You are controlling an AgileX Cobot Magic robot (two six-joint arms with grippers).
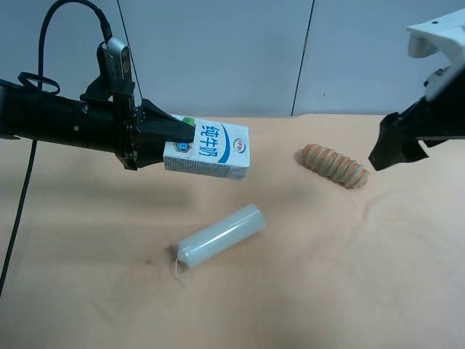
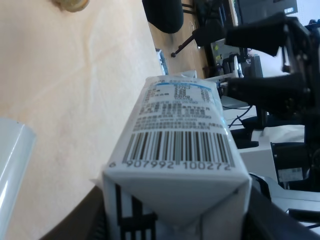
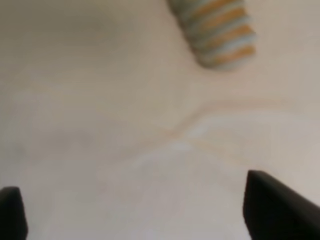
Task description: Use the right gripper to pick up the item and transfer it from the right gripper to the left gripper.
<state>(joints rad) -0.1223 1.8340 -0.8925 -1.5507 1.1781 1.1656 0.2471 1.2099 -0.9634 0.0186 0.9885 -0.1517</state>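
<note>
The item, a white milk carton (image 1: 211, 151) with blue lettering, hangs on its side above the table. My left gripper (image 1: 174, 135), on the arm at the exterior high view's left, is shut on its gable end. In the left wrist view the carton (image 2: 180, 165) fills the middle, barcode side showing, with a black finger (image 2: 272, 220) against each side. My right gripper (image 1: 387, 150) hovers at the far right above the table, well apart from the carton. Its fingers (image 3: 275, 210) stand wide open with nothing but bare table between them.
A ridged orange-brown roll (image 1: 336, 165) lies on the wooden table (image 1: 349, 276) just left of the right gripper, also seen as the roll (image 3: 217, 30) in the right wrist view. A pale green cylinder (image 1: 219, 235) lies below the carton.
</note>
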